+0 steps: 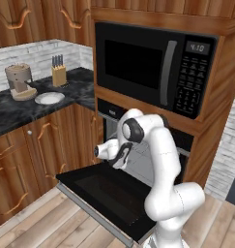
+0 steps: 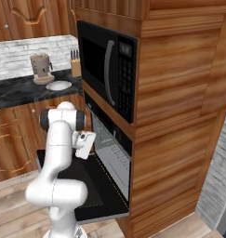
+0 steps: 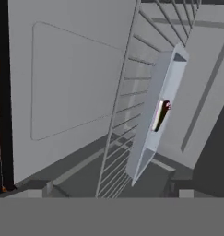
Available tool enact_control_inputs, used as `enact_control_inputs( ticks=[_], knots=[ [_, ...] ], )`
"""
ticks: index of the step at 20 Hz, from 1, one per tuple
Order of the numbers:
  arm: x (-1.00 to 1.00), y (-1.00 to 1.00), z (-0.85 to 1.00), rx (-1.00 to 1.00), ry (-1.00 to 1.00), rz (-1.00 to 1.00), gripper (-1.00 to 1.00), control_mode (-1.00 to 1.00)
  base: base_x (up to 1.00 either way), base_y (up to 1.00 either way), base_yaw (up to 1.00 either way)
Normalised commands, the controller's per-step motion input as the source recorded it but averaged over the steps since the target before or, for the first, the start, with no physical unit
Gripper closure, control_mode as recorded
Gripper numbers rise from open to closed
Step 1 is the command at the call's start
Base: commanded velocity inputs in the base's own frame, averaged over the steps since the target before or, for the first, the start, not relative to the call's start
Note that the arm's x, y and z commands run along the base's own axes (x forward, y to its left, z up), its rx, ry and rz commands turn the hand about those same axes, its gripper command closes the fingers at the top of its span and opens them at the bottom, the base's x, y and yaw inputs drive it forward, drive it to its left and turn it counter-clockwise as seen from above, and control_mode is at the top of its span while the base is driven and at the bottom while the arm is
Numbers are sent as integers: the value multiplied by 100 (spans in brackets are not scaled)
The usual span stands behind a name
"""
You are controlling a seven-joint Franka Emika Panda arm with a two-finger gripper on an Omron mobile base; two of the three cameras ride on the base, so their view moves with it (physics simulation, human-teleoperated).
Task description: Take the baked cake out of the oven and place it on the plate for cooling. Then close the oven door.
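The oven (image 1: 153, 162) stands with its oven door (image 1: 102, 191) dropped flat and open. In the rolled hand view, the baked cake (image 3: 160, 115), a small dark reddish wedge, lies on a pale grey baking tray (image 3: 152, 138) on a wire rack (image 3: 120, 124) inside the cavity. My gripper (image 3: 111, 189) is open and holds nothing. It hovers over the door (image 2: 89, 183) at the oven mouth (image 2: 112, 151), still short of the tray. It also shows from both base views (image 1: 120, 156) (image 2: 89, 144). The white plate (image 1: 49, 98) (image 2: 58, 85) sits on the dark counter to the left.
A black microwave (image 1: 148, 65) (image 2: 107, 69) is mounted above the oven. Beside the plate on the counter (image 1: 12, 109) stand a tan coffee machine (image 1: 20, 81) and a knife block (image 1: 58, 73). Wooden cabinets run below, and the open door juts out over the floor.
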Motion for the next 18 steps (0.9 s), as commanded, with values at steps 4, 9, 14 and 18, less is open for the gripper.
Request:
enact_control_inputs(
  ticks=[4, 9, 14, 18],
  knots=[
    [55, -49, -32, -6, 0, 0, -100, -100, 0, 0, 0],
    [51, -49, -35, -1, 2, 0, -100, -100, 0, 0, 0],
    [50, -41, -37, 0, 3, 0, -100, -100, 0, 0, 0],
    [37, -29, -32, 0, 0, 0, -100, -100, 0, 0, 0]
  ],
)
